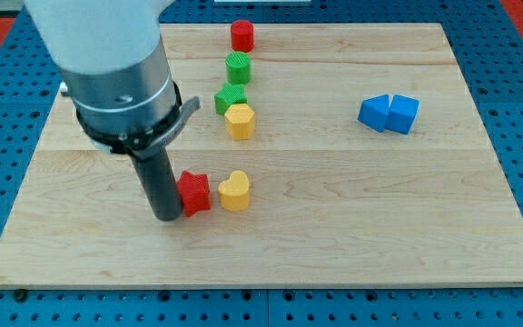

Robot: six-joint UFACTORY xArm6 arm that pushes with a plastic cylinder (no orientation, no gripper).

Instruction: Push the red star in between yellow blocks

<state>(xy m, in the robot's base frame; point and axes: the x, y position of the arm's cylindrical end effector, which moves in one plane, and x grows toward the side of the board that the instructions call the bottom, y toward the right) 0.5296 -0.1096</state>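
No jaws are fitted to this arm, so nothing can be said to stand apart or clamped; the work is done by a plain dark rod. With the red star (194,193) taken as landmark, my tip (168,216) is seen pressed against the star's left side, slightly toward the view's bottom. That placement is judged to suit a push toward the view's right and a little upward.

Just right of the star, almost touching it, the yellow heart-shaped block (234,191) is found. Above and right of the star, with a clear gap between, the yellow hexagonal block (240,121) is set; the gap between the two yellow pieces is judged to be the goal, which the star has not yet entered.

Farther above, the green star-like block (229,98), the green cylinder (238,68) and the red cylinder (241,35) are lined up. Well to the right, two blue blocks (389,113) are placed touching each other.
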